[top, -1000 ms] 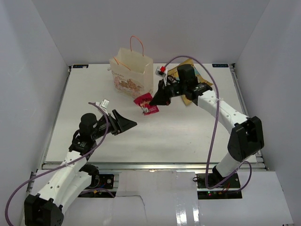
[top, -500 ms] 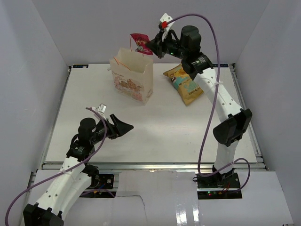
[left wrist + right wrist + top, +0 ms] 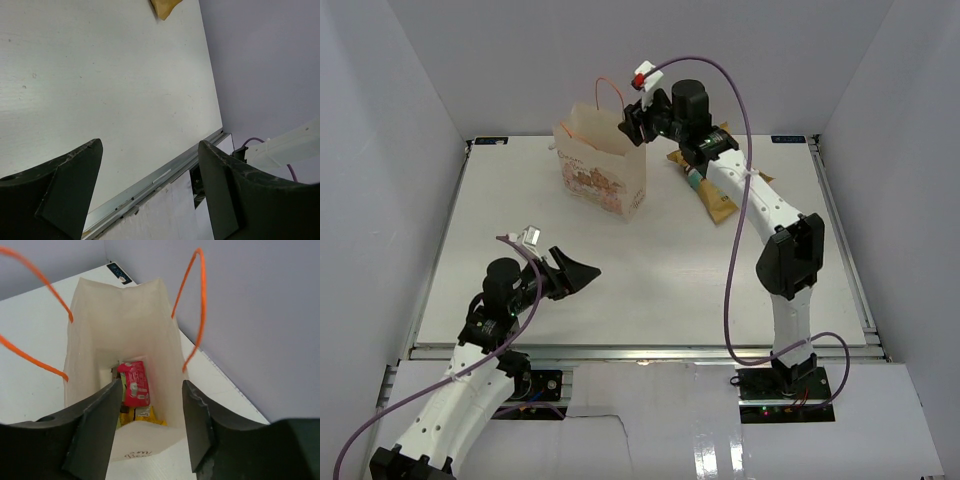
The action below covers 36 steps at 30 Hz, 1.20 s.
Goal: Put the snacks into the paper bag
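The paper bag (image 3: 603,160) stands at the far middle of the table (image 3: 500,210), and the crisp bag (image 3: 715,200) lies just to its right. A small packet (image 3: 134,384) lies at the bottom inside the paper bag. The right gripper (image 3: 632,125) hangs over the bag's mouth, and the left gripper (image 3: 582,272) is well apart at the near left.

Crisp bag (image 3: 717,205) largely behind the right arm (image 3: 765,205); bag-bottom sweets (image 3: 145,416) possibly yellow, indistinct
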Tool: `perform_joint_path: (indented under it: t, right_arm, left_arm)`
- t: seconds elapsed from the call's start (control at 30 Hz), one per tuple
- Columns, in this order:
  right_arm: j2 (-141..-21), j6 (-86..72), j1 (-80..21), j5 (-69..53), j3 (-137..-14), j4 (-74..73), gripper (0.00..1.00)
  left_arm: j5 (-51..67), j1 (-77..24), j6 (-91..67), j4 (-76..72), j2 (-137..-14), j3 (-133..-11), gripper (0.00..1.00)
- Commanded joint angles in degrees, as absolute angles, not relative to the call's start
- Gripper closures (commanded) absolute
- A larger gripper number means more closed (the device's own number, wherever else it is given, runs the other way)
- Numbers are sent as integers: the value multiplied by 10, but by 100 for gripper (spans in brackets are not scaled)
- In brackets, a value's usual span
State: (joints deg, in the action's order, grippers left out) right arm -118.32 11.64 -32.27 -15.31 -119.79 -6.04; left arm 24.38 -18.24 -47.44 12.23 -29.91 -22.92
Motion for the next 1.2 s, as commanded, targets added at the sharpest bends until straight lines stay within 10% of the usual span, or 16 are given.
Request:
perform_joint_path:
  t: [0.0, 0.63, 1.17]
  right_arm:
    - [-1088, 116, -294, -166, -1166, -19, 40]
    - [-1045, -9, 46, -151, -924, -139, 10]
    - [-1136, -275, 120, -225, -869, -119, 3]
  left_arm:
    - [232, -185, -475, 121, -299, -225, 12]
    - [246, -185, -488, 79, -367, -222, 12]
    - [266, -186, -509, 58, -408, -228, 12]
